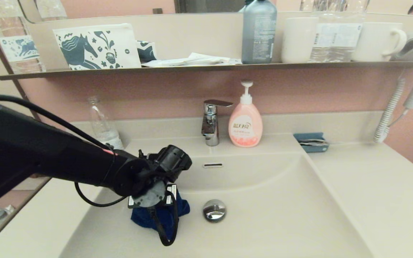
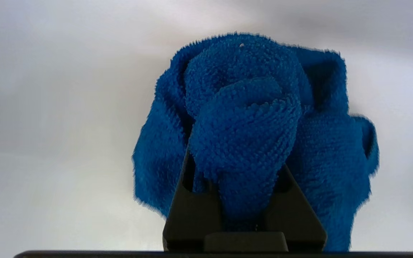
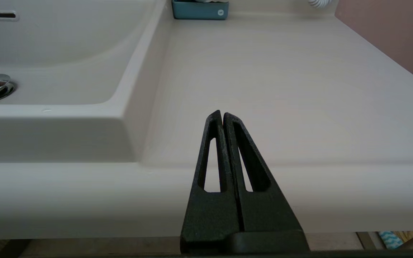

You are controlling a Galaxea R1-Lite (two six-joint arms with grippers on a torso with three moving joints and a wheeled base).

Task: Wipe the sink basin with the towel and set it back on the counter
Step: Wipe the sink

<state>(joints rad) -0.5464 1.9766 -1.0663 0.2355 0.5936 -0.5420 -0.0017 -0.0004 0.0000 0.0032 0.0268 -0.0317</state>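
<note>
A bunched dark blue towel (image 1: 145,218) lies on the floor of the cream sink basin (image 1: 285,215), left of the chrome drain plug (image 1: 214,210). My left gripper (image 1: 158,206) points down into the basin and is shut on the towel (image 2: 249,118), whose folds bulge out between and around its black fingers (image 2: 188,211). The fingertips are buried in the cloth. My right gripper (image 3: 223,115) is shut with nothing in it, parked low at the front edge of the counter (image 3: 281,89) to the right of the basin; it does not show in the head view.
A chrome faucet (image 1: 212,122) and pink soap pump bottle (image 1: 245,120) stand behind the basin, an overflow slot (image 1: 212,165) below them. A clear bottle (image 1: 100,123) stands back left, a teal tray (image 1: 311,142) back right. A dark shelf (image 1: 206,66) above carries cups and bottles.
</note>
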